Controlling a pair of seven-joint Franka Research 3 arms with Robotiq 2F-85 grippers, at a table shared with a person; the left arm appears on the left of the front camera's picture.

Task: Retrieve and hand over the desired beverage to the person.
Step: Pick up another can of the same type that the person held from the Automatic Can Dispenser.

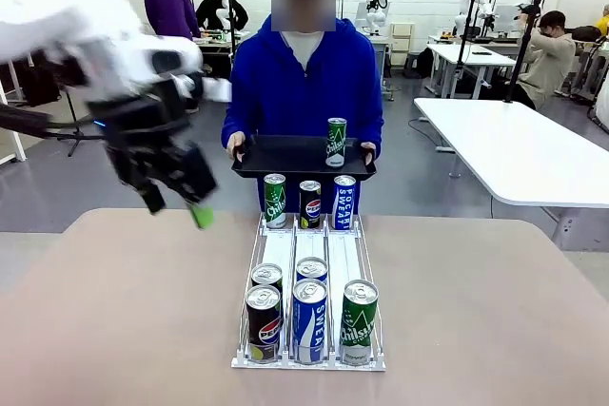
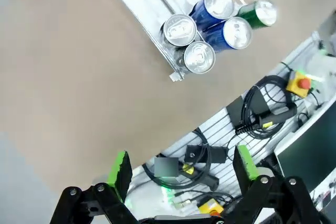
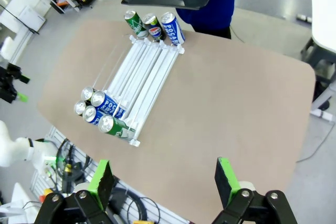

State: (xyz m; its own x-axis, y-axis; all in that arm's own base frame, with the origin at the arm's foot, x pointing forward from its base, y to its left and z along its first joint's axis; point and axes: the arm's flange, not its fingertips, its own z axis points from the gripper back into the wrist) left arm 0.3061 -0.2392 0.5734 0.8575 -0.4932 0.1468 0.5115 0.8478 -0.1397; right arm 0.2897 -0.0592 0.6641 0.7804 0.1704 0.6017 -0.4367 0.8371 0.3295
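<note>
- Front view: the left gripper (image 1: 178, 206) hangs blurred above the table (image 1: 114, 311), jaws spread and empty. The person (image 1: 303, 83) holds a black tray (image 1: 285, 157) with a green "Chilsung" can (image 1: 336, 142) upright on it.
- Left wrist view: jaws wide, nothing between them.
- Right wrist view: right gripper (image 3: 164, 182) jaws wide, empty. "POCARI" reads on a blue can (image 3: 107, 103) in the rack (image 3: 147, 69).

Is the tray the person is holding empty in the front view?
No, one green can stands upright on the black tray held by the person.
</note>
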